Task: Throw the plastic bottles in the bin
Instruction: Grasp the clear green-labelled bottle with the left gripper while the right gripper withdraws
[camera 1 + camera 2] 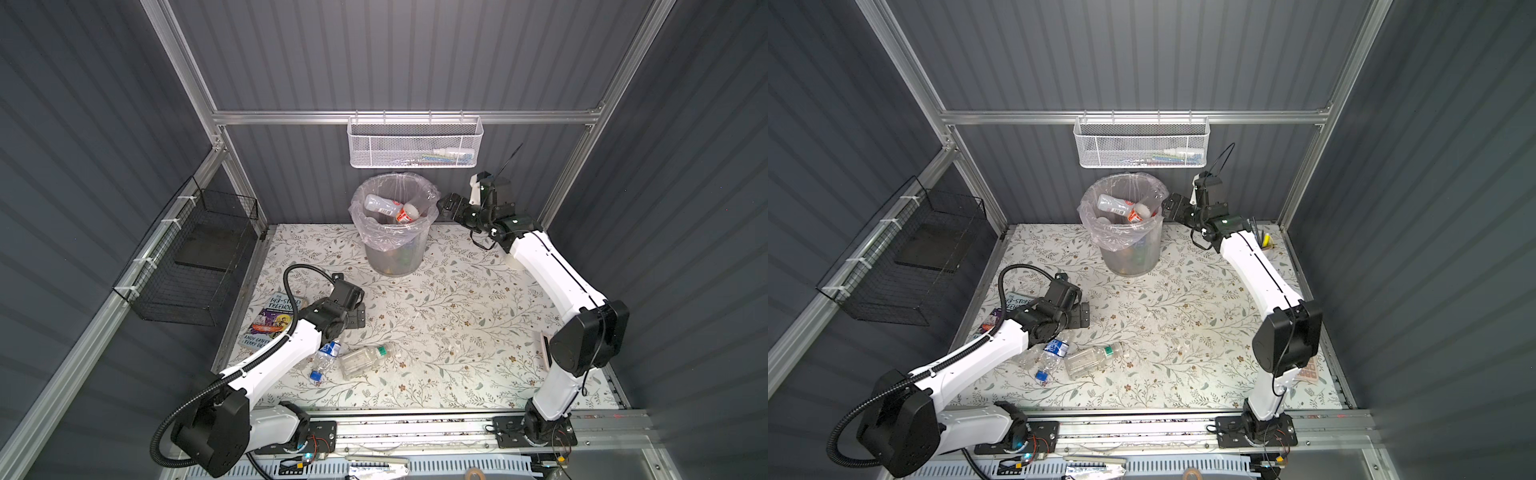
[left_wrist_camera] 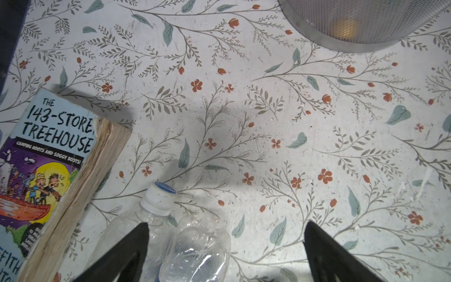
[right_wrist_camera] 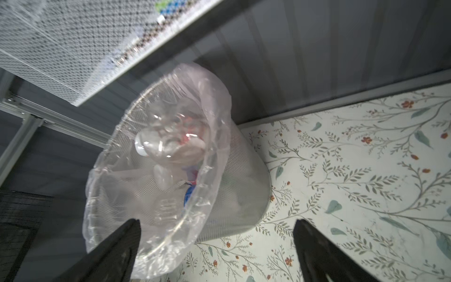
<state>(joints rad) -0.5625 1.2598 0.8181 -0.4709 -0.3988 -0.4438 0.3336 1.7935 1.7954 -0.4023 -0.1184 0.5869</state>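
The bin (image 1: 392, 257) stands at the back of the tabletop (image 1: 457, 316) with its clear bag folded over the rim. Near its top lie a pale bottle (image 1: 380, 204) and a red-label bottle (image 1: 405, 214), side by side; more colour shows through the mesh lower down, too blurred to name. My right claw (image 1: 446, 206) hangs just beside the bin's rim, on its right in both top views, spread wide with nothing between the fingers. The right wrist view shows those fingers (image 3: 117, 249) apart, with the bagged rim beyond them. On the front half of the tabletop a blue-label bottle (image 1: 326, 358) with a blue cap lies on its side, and just beside it lies a green-label bottle (image 1: 365, 359), both well apart from the bin. My left claw (image 1: 355, 313) is released too, held low over the tabletop between those bottles and the bin, gripping nothing. In the left wrist view a white-capped bottle (image 2: 156, 202) and a crumpled bottle (image 2: 197, 249) lie at its fingertips, the capped one next to the page edge of a book (image 2: 48, 156). A white basket (image 1: 415, 143) hangs on the back rail above the bin, and a black wire basket (image 1: 195, 257) hangs on the left wall
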